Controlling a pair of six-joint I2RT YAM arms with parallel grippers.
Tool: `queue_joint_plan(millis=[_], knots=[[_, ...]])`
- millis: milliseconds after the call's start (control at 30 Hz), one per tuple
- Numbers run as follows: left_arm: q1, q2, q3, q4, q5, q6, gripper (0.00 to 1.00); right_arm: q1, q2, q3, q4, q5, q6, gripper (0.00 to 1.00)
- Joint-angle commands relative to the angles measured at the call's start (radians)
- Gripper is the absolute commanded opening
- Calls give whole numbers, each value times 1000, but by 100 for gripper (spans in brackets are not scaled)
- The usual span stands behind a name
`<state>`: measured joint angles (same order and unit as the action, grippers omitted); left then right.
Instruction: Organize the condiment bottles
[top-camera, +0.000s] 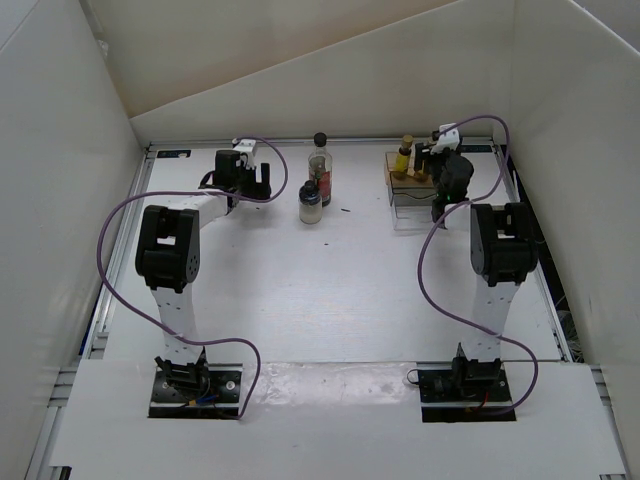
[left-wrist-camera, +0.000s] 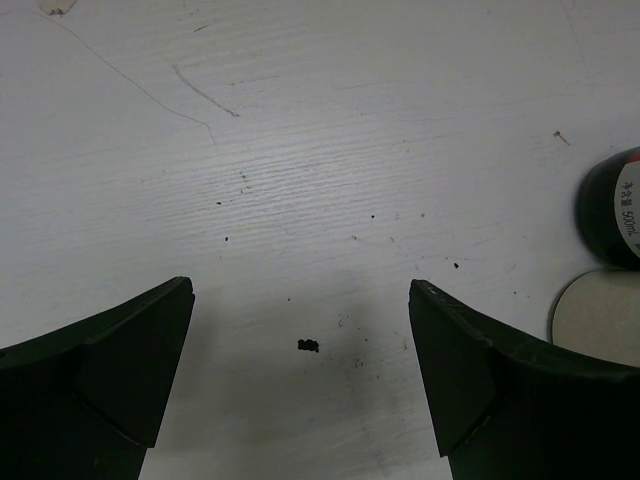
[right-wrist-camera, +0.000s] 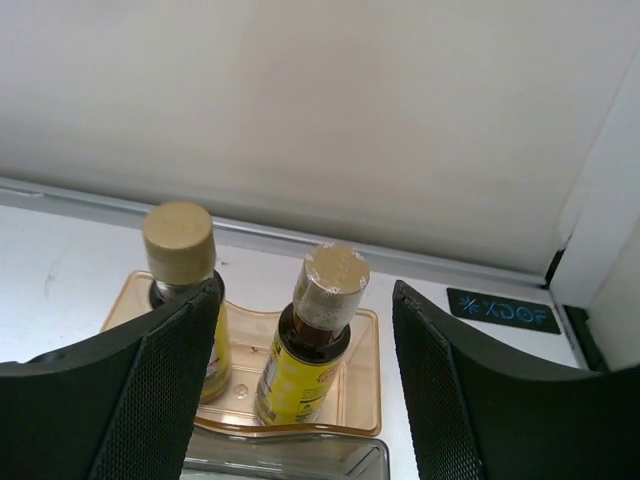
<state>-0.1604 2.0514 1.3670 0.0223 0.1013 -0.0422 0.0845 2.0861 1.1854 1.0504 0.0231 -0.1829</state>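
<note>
Two small yellow bottles stand in the rack's brown upper tier: one (right-wrist-camera: 305, 345) between my right fingers' line of sight, the other (right-wrist-camera: 182, 262) partly hidden behind the left finger; the left one also shows in the top view (top-camera: 403, 156). My right gripper (top-camera: 437, 158) (right-wrist-camera: 305, 385) is open and empty just above and in front of them. The tall clear bottle with a round black cap (top-camera: 321, 167) and the squat black-capped jar (top-camera: 311, 203) stand at mid-table. My left gripper (top-camera: 252, 175) (left-wrist-camera: 300, 345) is open and empty over bare table; the jar's edge (left-wrist-camera: 612, 208) shows at right.
The clear rack with a brown base (top-camera: 412, 188) stands at the back right near the wall. The jar shows as a pale round shape below the tall bottle in the left wrist view. White walls enclose the table on three sides.
</note>
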Motion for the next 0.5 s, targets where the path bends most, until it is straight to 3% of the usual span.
queue_joint_plan(millis=[0, 233, 467], knots=[[-5, -83, -11, 18, 6, -5, 100, 18, -96, -29, 103, 34, -47, 73], [-7, -138, -63, 41, 5, -10, 100, 56, -216, -58, 56, -14, -27, 73], [-4, -217, -132, 61, 0, -21, 100, 153, -326, -101, -26, -165, 51, 74]])
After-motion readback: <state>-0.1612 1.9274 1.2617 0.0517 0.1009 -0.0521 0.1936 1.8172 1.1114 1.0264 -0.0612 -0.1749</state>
